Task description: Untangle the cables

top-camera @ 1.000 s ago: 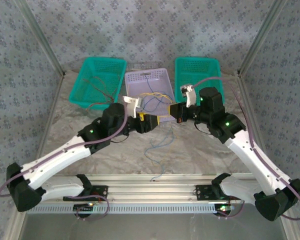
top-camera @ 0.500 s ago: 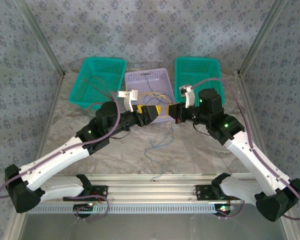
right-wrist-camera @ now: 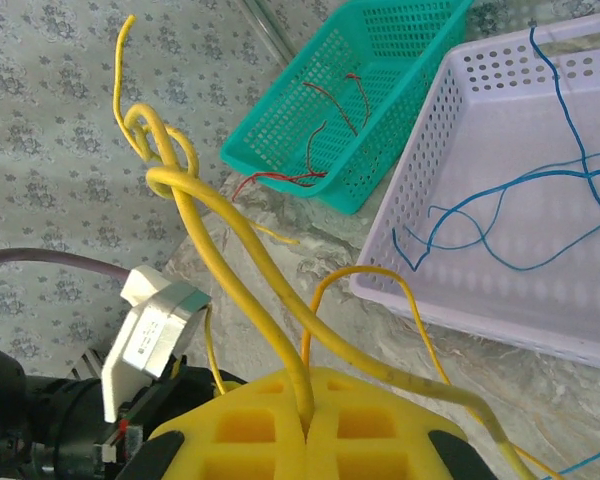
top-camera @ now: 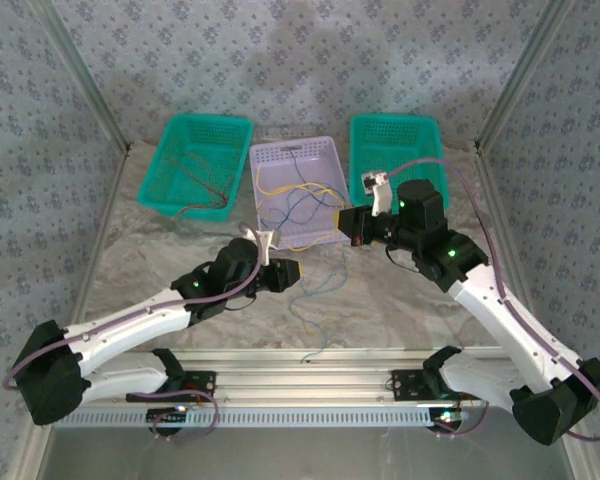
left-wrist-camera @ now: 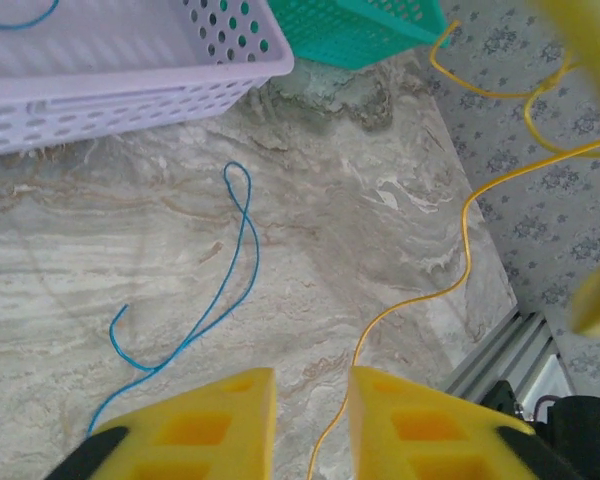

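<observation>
Pale marbled desk (top-camera: 145,250), streaked grey and tan. At the far side, three baskets in a row, standing directly on it: left green basket (top-camera: 158,185), lilac basket (top-camera: 292,149) in the middle, right green basket (top-camera: 392,125). On the bare surface nearer the front, one loose blue cable (left-wrist-camera: 251,260), lying slack, with a small loop at the far end, near the lilac basket's front wall but not touching it.

White arms (top-camera: 500,305) with black joints (top-camera: 422,205), purple-grey cables (right-wrist-camera: 50,262), yellow end effector fingers (left-wrist-camera: 420,430)
</observation>
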Available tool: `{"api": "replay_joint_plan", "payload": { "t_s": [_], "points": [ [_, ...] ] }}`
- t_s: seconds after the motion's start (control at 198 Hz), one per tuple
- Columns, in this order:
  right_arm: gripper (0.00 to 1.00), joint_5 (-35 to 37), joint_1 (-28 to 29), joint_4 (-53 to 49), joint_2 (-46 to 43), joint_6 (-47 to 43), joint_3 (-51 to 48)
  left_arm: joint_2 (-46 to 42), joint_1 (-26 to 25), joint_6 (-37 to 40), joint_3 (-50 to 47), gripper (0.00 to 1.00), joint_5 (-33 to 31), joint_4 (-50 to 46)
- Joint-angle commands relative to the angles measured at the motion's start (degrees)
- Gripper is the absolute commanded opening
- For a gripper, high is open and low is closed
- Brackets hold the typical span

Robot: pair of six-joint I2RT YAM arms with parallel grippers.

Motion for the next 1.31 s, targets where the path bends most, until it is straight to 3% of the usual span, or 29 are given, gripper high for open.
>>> {"api": "replay_joint_plan", "payload": {
  "t_s": [0.0, 0.055, 0.141, 0.247, 0.353, 0.575, 0.777, 0.878, 0.938, 1.14, 1.195, 1.306],
  "points": [
    [0.0, -1.56, 0.72, 1.17, 0.35, 0.56, 0.32, -2.05, -0.04, 1.3, 2.24, 0.22, -1.71, 0.89],
    [0.0, -1.78, 0.95, 1.13, 0.59, 0.47, 0.25, -2.65, -0.02, 1.37, 2.05, 0.27, -2.23, 1.49],
    [0.0, -1.45, 0.95, 1.15, 0.9, 0.38, -0.01, -4.11, -0.02, 1.19, 0.79, 0.52, -2.43, 4.41],
    [0.0, -1.0, 0.93, 1.49, 0.9, 0.5, -0.62, -6.27, -0.09, 1.07, -0.9, 0.61, -2.79, 7.38],
    [0.0, -1.79, 0.99, 2.84, 1.03, 1.42, -1.3, -8.06, -0.11, 0.65, -2.59, 0.65, -3.52, 9.42],
    [0.0, -7.11, 1.22, 7.24, 2.07, 4.54, -2.48, -7.98, -0.05, -0.81, -3.17, 0.63, -5.35, 10.54],
    [0.0, -10.65, 2.06, 8.81, 4.01, 6.95, -3.11, -9.68, -0.03, -1.82, -3.78, 0.56, -9.3, 10.57],
    [0.0, -11.46, 2.28, 8.17, 5.01, 6.8, -3.3, -11.13, -0.02, -2.23, -4.53, 0.42, -10.8, 10.7],
    [0.0, -12.05, 2.74, 8.07, 5.62, 6.72, -3.37, -11.93, -0.02, -2.17, -4.7, 0.28, -11.32, 10.41],
    [0.0, -12.67, 3.51, 7.07, 6.44, 5.77, -3.2, -13.51, -0.02, -1.94, -4.92, 0.05, -12.29, 9.49],
    [0.0, -12.56, 3.56, 6.51, 6.6, 5.1, -3.18, -13.8, -0.02, -2.09, -5.05, 0.0, -12.31, 9.5],
    [0.0, -11.28, 3.39, 4.49, 7.05, 3.66, -3.12, -14.71, -0.02, -2.11, -5.49, 0.0, -12.36, 9.37]
  ]
}}
